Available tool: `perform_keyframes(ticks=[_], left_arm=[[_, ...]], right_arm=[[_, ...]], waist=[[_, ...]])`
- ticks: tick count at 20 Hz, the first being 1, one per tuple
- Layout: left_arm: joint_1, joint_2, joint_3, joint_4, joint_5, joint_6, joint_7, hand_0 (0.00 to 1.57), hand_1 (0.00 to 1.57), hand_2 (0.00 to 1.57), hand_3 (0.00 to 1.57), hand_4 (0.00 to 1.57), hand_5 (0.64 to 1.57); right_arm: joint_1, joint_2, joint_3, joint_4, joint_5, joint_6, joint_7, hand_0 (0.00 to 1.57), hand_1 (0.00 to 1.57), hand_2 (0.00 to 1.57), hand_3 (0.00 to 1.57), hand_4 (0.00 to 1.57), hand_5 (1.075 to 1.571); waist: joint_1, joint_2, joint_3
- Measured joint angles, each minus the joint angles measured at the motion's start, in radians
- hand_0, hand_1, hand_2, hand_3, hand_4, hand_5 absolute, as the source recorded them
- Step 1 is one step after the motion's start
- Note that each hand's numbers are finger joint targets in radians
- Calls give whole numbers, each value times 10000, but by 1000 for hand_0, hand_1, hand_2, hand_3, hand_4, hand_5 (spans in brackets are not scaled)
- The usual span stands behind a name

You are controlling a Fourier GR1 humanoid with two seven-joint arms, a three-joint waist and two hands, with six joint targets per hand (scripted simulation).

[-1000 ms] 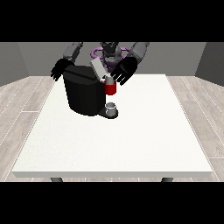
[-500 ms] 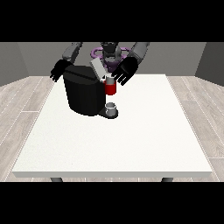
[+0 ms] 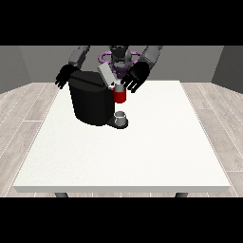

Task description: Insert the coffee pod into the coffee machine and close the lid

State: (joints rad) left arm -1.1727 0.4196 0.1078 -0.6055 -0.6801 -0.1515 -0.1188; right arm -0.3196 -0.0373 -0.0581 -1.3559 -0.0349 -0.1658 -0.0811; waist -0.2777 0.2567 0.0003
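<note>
The black coffee machine point(image 3: 90, 102) stands on the far left part of the white table point(image 3: 142, 152). Its grey lid point(image 3: 106, 74) is tilted up above a red brew head point(image 3: 120, 96). A small grey cup point(image 3: 121, 116) sits on the machine's base below the red part. The hand at the view's right point(image 3: 134, 77) hovers open beside the lid, just above the red part, fingers spread. Behind the machine's far left corner, the hand at the view's left point(image 3: 64, 76) hangs open with nothing in it. The grey coffee pod is at the top of the red part, by the fingers of the hand at the view's right.
The robot's torso point(image 3: 119, 59) rises behind the machine at the table's far edge. The table stretches wide towards the camera and to the right of the machine. Wooden floor surrounds it.
The hand at the view's right has shifted slightly beside the raised lid. The lid, the machine and the other hand look unchanged.
</note>
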Motion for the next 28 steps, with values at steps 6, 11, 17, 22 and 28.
perform_keyframes(ticks=[6,11,17,22,28], left_arm=[[23,191,38,-16,-105,82,-207,1064,1064,1117,952,360,1571],[124,233,-100,-67,-250,10,-558,0,0,378,112,0,1571],[35,468,-346,13,-560,-424,-641,0,0,0,0,0,1571],[196,467,-371,-75,-699,-280,-742,0,0,0,0,0,1571],[364,251,-426,-76,-796,-461,-546,0,0,0,0,0,1571]], right_arm=[[57,-42,4,-65,-17,69,-134,0,0,0,0,447,1571],[-74,-33,-54,-81,4,-109,94,0,0,0,0,375,1571],[38,16,105,-86,84,-161,83,0,0,0,0,387,1571],[52,-129,-61,-90,-55,-5,-127,0,0,0,0,411,1571],[330,59,0,13,-96,-72,-172,0,0,0,0,405,1571]], waist=[[-24,99,7],[81,89,12],[0,66,12],[41,14,17],[212,-407,3]])
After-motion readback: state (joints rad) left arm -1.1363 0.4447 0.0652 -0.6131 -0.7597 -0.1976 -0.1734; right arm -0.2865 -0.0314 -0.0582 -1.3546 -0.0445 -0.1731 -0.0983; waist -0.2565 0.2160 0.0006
